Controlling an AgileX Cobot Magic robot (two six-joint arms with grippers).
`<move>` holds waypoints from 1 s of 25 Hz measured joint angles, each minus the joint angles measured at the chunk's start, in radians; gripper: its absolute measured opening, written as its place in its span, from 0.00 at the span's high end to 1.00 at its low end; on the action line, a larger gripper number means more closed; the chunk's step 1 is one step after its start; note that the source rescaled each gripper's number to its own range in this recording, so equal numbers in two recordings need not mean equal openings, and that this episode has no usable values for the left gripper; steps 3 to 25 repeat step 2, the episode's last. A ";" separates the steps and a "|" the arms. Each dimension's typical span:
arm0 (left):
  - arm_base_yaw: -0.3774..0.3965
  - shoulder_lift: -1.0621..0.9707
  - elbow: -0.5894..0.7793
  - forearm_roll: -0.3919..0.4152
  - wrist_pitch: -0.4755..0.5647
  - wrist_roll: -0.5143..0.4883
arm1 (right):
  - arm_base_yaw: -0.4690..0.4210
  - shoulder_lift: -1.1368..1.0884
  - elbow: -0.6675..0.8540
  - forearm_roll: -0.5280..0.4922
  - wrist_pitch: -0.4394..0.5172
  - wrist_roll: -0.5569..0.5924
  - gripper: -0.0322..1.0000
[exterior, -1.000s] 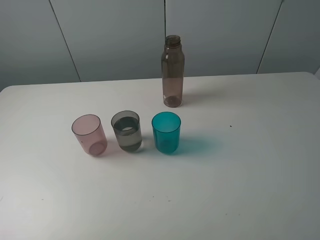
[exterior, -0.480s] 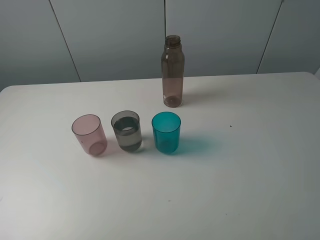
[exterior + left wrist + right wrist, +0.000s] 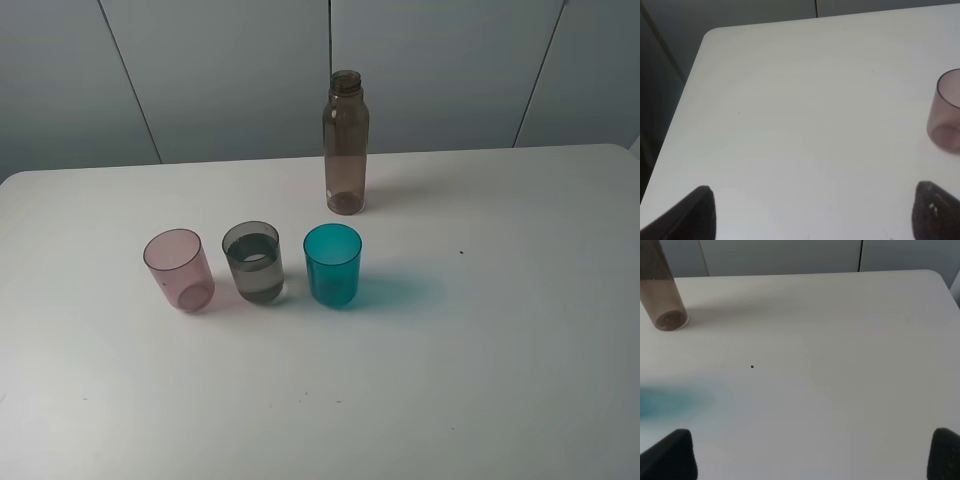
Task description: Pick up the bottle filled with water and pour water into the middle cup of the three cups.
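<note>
The bottle (image 3: 346, 142) stands upright and uncapped toward the back of the white desk (image 3: 500, 330), behind the row of three cups and well apart from them. The middle cup (image 3: 253, 263), smoky grey, sits between the pink cup (image 3: 179, 270) and the teal cup (image 3: 332, 265), near both but touching neither, and already seems to hold some water. Neither arm shows in the high view. The wrist views show only fingertips: the left pincer (image 3: 812, 212) has its two dark tips far apart over bare desk near the pink cup, and the right pincer (image 3: 812, 452) is likewise spread wide and empty, with the bottle's base off to one side. The bottle looks like thin smooth plastic, so it is probably light and somewhat slippery, and may flex if squeezed hard. Being tall and slim, it would tip easily from a sideways nudge. The best hold is likely around the straight body near mid-height, below the narrow threaded neck, firm enough to control the tilt.
</note>
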 joint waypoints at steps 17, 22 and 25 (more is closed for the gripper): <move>0.000 0.000 0.000 0.000 0.000 0.000 | 0.000 0.000 0.000 0.000 0.000 -0.001 0.00; 0.000 0.000 0.000 0.000 0.000 0.000 | 0.000 0.000 0.000 0.000 0.000 -0.001 0.00; 0.000 0.000 0.000 0.000 0.000 0.000 | 0.000 0.000 0.000 0.000 0.000 -0.001 0.00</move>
